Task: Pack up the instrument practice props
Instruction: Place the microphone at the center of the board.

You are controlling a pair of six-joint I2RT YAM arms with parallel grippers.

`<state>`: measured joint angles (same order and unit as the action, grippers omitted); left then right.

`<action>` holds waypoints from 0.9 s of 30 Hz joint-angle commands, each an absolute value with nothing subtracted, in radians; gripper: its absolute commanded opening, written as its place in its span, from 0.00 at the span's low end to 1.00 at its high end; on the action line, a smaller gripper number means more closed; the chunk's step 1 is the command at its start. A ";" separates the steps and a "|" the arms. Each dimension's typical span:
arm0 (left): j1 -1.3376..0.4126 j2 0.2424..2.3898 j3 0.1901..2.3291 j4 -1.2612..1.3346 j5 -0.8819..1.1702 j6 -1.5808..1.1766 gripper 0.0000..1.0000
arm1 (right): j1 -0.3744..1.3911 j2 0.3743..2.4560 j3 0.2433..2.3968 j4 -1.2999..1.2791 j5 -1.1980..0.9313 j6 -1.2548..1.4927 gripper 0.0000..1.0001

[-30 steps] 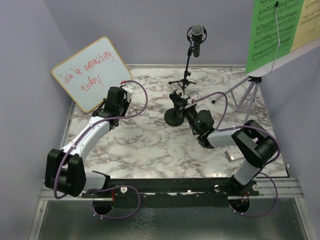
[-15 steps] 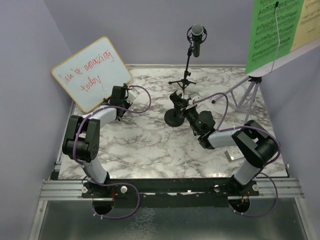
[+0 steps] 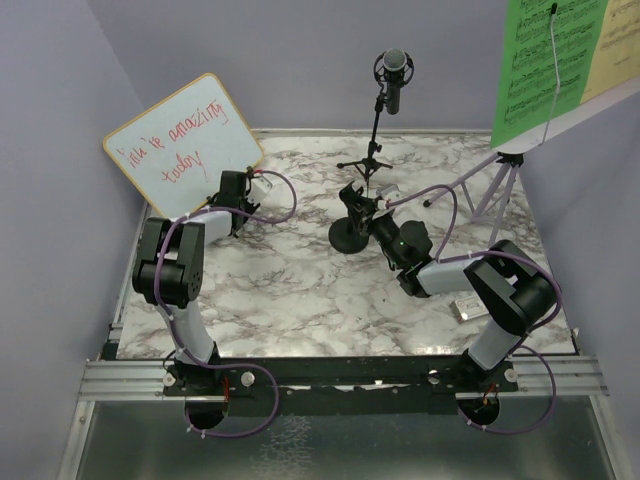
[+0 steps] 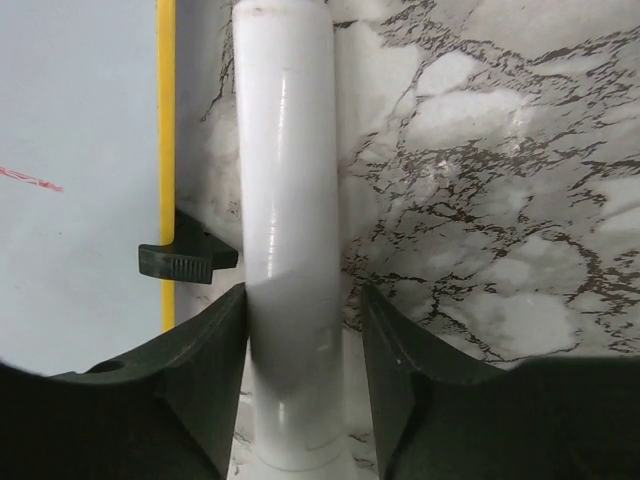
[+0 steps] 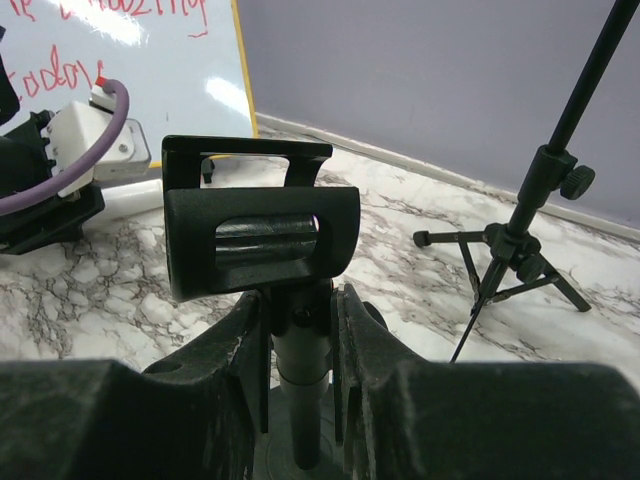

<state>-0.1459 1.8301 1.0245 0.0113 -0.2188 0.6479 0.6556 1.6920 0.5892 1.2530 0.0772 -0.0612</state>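
On the marble desk, the whiteboard leans far left, where the left claw sits spread loosely around a white tube lying beside it. At centre, the right claw pinches the round-base mic holder by its stem, likely about to let go.

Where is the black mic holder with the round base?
Top view: the black round-base mic holder stands mid-table, just in front of the mic tripod, the right gripper closed on its stem.
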 commanded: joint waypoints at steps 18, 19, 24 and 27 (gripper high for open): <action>-0.162 1.662 0.972 0.135 -0.305 0.468 0.80 | 0.662 1.713 0.544 1.060 -0.057 -0.054 0.07; -0.168 1.640 0.975 0.124 -0.282 0.437 0.81 | 0.662 1.707 0.545 1.055 -0.061 -0.050 0.10; -0.207 1.518 0.957 0.133 -0.174 0.215 0.85 | 0.661 1.660 0.547 1.027 -0.072 -0.008 0.31; -0.242 1.452 0.901 0.209 -0.115 0.049 0.86 | 0.661 1.633 0.544 1.033 -0.056 0.018 0.41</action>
<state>-0.2001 1.5394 0.9642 0.1375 -0.2440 0.3126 0.6525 1.6478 0.5827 1.1950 0.0013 -0.0360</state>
